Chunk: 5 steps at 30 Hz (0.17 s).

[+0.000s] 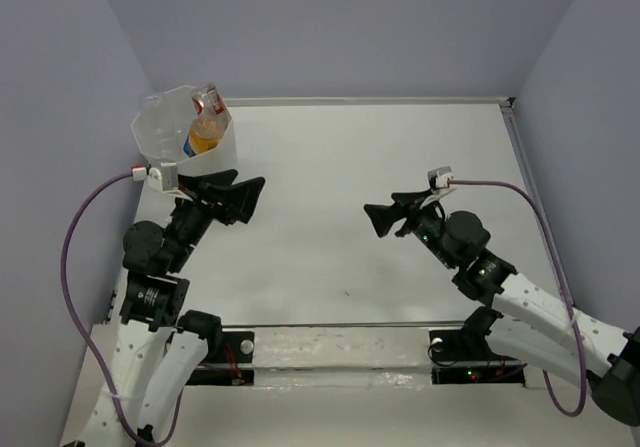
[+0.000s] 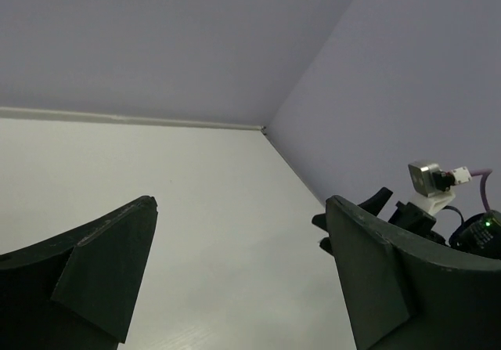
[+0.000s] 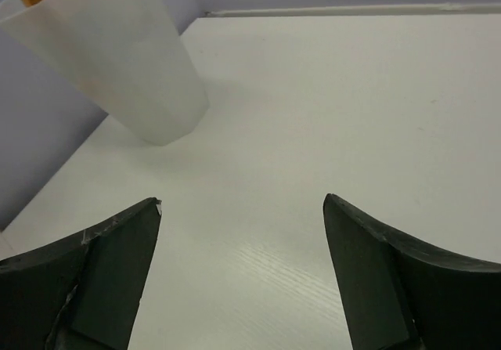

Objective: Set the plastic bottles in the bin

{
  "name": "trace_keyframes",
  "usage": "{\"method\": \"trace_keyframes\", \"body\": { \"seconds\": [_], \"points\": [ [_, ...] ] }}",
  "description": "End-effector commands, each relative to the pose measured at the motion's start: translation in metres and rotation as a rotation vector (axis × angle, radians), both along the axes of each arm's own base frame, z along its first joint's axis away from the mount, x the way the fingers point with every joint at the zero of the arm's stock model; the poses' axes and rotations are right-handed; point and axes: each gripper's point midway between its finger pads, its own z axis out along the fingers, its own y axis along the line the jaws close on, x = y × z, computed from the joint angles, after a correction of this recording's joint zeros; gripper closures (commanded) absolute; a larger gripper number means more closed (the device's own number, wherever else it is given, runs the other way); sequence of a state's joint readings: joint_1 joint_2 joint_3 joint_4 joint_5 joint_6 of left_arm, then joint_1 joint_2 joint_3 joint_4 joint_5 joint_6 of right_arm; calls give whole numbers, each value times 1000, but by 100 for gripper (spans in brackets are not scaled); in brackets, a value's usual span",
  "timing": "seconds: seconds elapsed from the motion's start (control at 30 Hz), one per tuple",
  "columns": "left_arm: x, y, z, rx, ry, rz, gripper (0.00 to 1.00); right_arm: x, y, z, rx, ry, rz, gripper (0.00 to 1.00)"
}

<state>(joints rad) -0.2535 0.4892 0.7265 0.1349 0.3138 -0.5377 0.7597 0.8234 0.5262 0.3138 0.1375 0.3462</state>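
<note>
— What stands in the way?
— The bin [image 1: 170, 137], upper left of the frame, by the wall [image 1: 60, 107].
— Free passage?
— Bare tabletop [image 1: 330, 157] between the left end effector [image 1: 245, 197] and right end effector [image 1: 376, 219].

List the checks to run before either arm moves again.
1. Left gripper open, nothing between its fingers: ok.
2. Right gripper open, nothing held: ok.
3. Bin upright in the far left corner: ok.
4. Orange bottle inside the bin: ok.
5. Every bottle inside the bin: cannot tell, its walls hide most of the contents.
6. Bottles lying on the table: none visible, ok.
</note>
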Motion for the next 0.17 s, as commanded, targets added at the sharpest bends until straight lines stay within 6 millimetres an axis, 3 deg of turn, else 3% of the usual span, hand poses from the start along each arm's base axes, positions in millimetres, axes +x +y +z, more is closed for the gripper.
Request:
{"method": "trace_keyframes", "body": {
  "seconds": [0.0,0.13],
  "points": [
    [-7,-12,4,5,-65,-80,1,-2,-32,-17,-47,25,-123,10],
    [-6,-13,6,4,-87,-86,1,1,-33,-5,-54,0,-131,9]
  ]
}}
